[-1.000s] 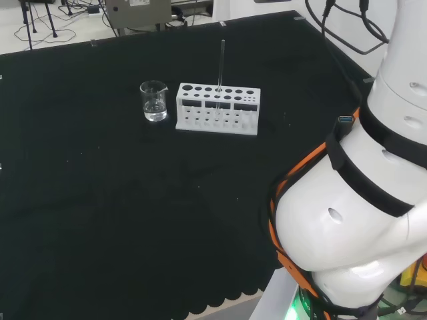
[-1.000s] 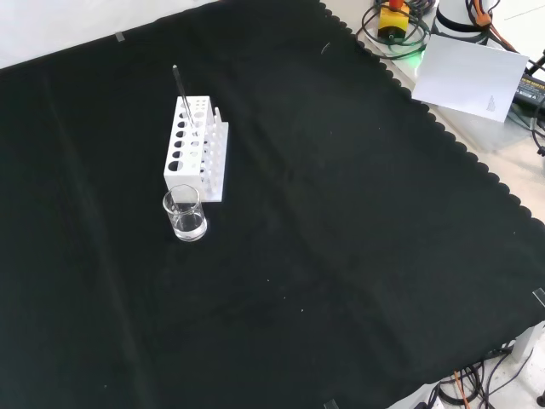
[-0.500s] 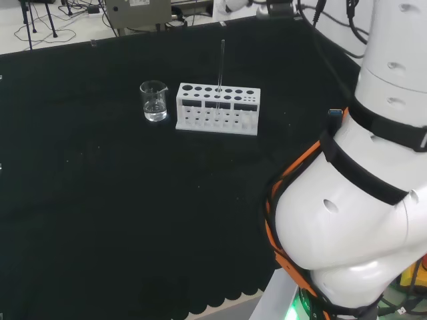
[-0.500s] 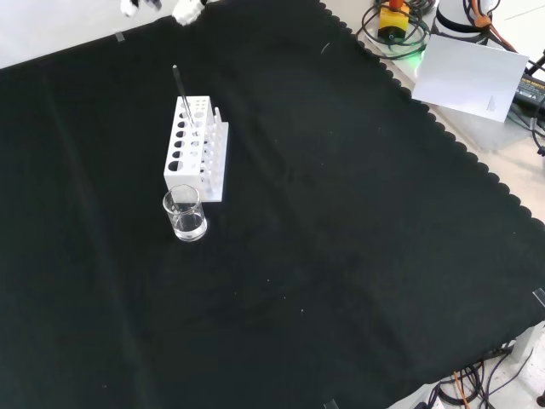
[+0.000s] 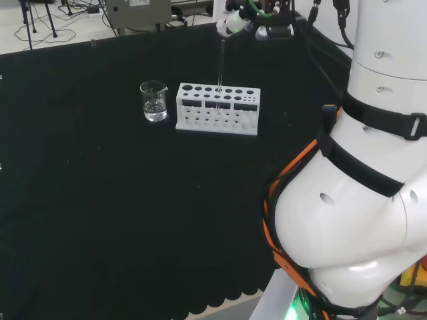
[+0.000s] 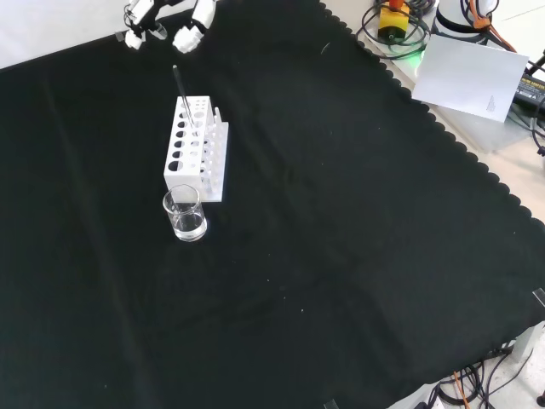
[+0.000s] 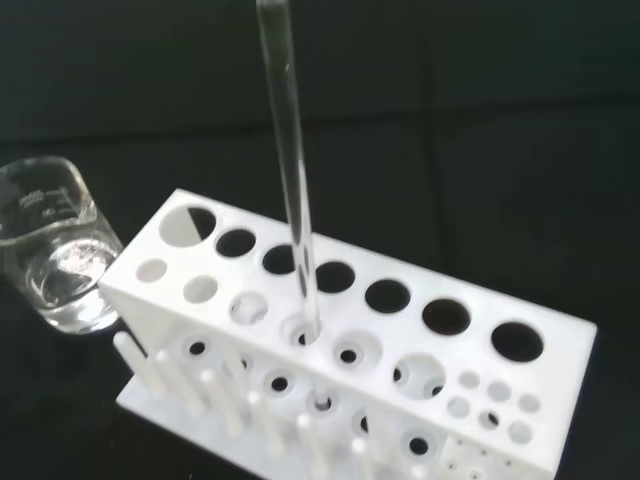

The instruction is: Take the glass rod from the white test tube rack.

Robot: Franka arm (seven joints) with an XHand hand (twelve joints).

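A thin clear glass rod [image 5: 220, 70] stands upright in a hole of the white test tube rack [image 5: 227, 119]. In the front view the rod [image 6: 180, 92] rises from the rack [image 6: 194, 153] near its middle. The hand [image 5: 244, 18] hovers just above and to the right of the rod's top in the head view. Seen from the front, the hand [image 6: 167, 19] hangs above the rod tip, its fingertips [image 6: 188, 37] spread apart and holding nothing. Up close, the wrist view has the rod [image 7: 291, 180] in a middle hole of the rack [image 7: 400, 330].
A small glass beaker [image 5: 154, 101] with some clear liquid stands just left of the rack in the head view. It sits nearer than the rack in the front view, beaker [image 6: 185, 215], and beside the rack in the wrist view, beaker [image 7: 52, 250]. Black cloth [image 6: 341, 256] lies all around.
The hand has come in from the top of both views and moved down toward the rod's top. The arm's links have swung. Rod, rack and beaker have not moved.
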